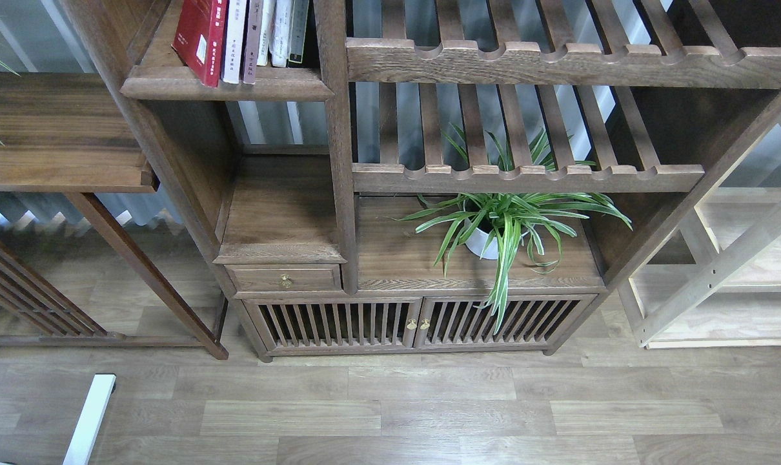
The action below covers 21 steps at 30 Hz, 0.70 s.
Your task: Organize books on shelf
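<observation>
Shelf [226, 82] with upright books [235, 35]

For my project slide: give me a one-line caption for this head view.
Books stand upright on the dark shelf's upper-left board, a potted plant sits lower right; no arm in view.

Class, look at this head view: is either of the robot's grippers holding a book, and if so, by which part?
Nothing is seen held. Neither gripper is in view, and the books stand upright in a row on the shelf, with nothing touching them.
</observation>
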Tool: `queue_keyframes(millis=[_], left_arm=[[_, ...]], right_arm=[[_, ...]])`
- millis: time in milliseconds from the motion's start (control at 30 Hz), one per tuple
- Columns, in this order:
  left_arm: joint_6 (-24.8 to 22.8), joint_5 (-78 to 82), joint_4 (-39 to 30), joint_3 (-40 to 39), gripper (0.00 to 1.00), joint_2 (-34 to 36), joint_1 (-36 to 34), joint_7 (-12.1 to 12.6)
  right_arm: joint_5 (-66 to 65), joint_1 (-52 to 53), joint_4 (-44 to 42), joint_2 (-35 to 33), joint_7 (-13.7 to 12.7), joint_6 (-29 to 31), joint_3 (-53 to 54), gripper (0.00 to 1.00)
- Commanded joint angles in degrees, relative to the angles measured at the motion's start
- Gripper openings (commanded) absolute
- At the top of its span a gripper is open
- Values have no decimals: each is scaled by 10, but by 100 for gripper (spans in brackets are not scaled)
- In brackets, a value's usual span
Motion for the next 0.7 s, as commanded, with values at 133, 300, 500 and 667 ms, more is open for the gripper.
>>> queue_keyframes(millis=[133, 300, 500, 667], left_arm=[[0, 0, 1, 0, 99, 0, 1, 0], [0, 0, 0, 0, 99, 0, 1, 0], [0, 0, 0, 0, 100, 0, 1, 0], [0, 0, 0, 0, 100, 0, 0, 0]], right_arm=[[0, -1, -66, 0, -3, 1, -1, 100], [0, 1, -67, 0, -2, 0, 0, 100], [0, 2, -66, 0, -3, 2, 1, 100], [0, 1, -66, 0, 1, 2, 1, 100]])
